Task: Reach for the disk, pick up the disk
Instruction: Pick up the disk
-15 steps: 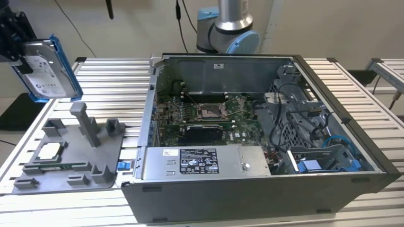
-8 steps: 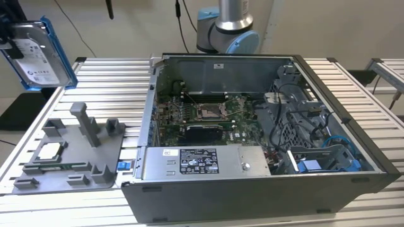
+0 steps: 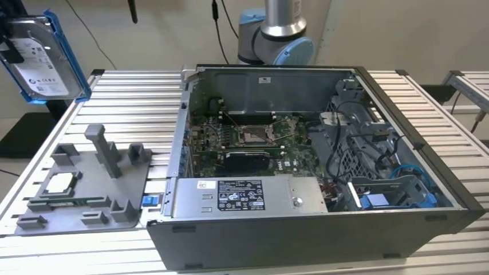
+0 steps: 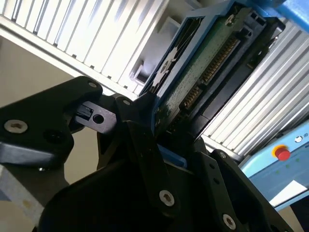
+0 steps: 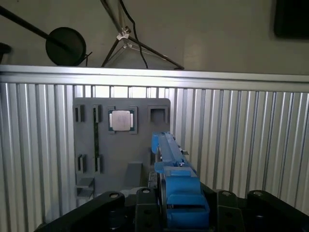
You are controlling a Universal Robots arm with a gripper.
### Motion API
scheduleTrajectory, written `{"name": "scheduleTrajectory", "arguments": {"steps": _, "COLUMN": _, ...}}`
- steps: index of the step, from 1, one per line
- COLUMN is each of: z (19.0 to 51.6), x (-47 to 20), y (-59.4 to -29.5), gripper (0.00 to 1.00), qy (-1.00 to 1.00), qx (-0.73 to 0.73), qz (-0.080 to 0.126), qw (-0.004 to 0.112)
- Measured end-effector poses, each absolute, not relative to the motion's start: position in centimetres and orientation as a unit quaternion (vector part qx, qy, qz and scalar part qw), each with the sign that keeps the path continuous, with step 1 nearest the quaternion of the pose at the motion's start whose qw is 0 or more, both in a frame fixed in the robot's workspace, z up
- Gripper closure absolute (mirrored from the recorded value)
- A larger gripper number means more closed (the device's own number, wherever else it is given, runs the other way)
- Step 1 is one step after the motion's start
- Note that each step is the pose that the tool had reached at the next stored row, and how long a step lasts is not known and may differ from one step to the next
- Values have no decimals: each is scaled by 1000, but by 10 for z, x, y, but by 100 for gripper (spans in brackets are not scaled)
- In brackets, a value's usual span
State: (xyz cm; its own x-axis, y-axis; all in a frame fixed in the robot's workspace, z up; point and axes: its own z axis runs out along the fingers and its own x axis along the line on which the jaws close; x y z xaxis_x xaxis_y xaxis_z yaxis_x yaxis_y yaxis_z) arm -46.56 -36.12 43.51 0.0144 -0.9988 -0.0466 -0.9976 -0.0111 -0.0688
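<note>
One end effector [image 5: 182, 200] clamped on the blue-framed disk [image 3: 40, 60], above the table [image 3: 122, 97].

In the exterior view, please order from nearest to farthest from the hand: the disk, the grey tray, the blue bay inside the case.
1. The disk, gripped by the hand, exterior view's upper left.
2. The grey tray, on the table, exterior view's left.
3. The blue bay, in the case, exterior view's lower right.
</note>
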Motion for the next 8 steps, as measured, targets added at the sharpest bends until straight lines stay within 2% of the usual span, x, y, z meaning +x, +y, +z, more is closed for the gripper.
{"name": "scheduleTrajectory", "arguments": {"steps": 3, "z": 435, "x": -466, "y": -361, "gripper": 100, "qy": 702, "qx": -711, "qz": -7, "qw": 40}}
{"name": "scheduleTrajectory", "arguments": {"steps": 8, "z": 438, "x": -466, "y": -361, "gripper": 100, "qy": 702, "qx": -711, "qz": 1, "qw": 32}}
